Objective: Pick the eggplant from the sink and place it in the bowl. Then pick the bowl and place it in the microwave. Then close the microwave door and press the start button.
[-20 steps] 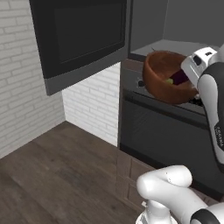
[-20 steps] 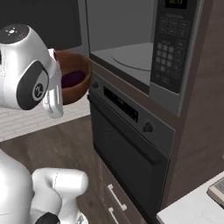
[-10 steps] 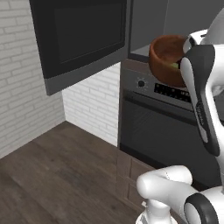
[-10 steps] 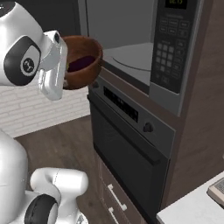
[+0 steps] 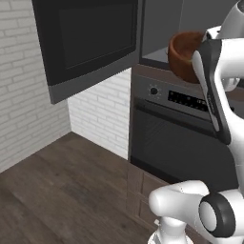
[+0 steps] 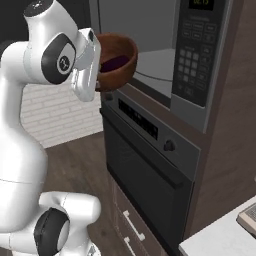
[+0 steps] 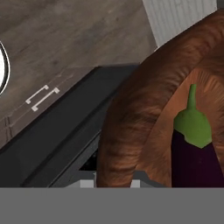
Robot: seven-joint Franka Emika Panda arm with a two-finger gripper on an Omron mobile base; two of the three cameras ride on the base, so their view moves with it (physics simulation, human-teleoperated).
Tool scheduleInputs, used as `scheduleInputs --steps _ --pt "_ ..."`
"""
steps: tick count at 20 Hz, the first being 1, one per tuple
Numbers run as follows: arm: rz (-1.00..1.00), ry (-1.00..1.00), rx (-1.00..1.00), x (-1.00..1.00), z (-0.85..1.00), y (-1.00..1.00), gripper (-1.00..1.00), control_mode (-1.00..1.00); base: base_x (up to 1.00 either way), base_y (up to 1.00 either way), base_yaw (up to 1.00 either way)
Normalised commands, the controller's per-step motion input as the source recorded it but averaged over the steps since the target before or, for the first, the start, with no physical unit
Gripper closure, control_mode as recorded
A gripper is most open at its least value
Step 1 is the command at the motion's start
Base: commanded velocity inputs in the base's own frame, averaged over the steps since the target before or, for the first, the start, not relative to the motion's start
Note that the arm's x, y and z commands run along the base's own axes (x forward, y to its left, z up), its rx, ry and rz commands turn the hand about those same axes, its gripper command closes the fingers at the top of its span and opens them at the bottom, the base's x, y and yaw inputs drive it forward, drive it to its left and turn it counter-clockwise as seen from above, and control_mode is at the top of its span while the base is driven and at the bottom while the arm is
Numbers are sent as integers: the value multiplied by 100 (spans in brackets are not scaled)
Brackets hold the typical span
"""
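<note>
Wooden and reddish-brown, the bowl [image 6: 116,59] hangs in the air at the mouth of the microwave [image 6: 160,55], with the eggplant [image 7: 195,151] lying inside it, stem cap up in the hand view. The gripper's fingers are hidden behind the arm and the bowl wall, so you cannot tell from these pictures exactly how they stand; judging by the bowl riding with the hand, they are pinching its near rim.

Your step is to carry the bowl into the cavity. Keep it level: a rim grasp lets the far side sag, and a tilt could roll the eggplant out. From the gripper, the cavity lies ahead and slightly to the right; the turntable sits just past the bowl's far edge. Clear the sill above the oven [image 5: 183,138] below the gripper before you go lower.

The door [image 5: 90,40] stands swung wide to the gripper's left, well apart from the bowl, so it should not hinder you. Go in straight, set down on the plate, then spread the fingers.
</note>
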Motion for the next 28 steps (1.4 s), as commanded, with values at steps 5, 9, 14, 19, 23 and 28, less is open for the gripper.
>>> scheduleInputs --steps 5,9,14,19,23,28 --pt "-6 -16 0 47 1 -36 100 -100 0 0 0" --pt "-10 -24 0 41 0 -31 100 -100 0 0 0" --pt "-7 -3 0 48 3 -31 100 -100 0 0 0" --pt "0 0 0 58 1 -40 100 -100 0 0 0" --pt "0 0 0 57 0 -40 100 -100 0 0 0" --pt "0 0 0 48 0 -47 100 -100 0 0 0"
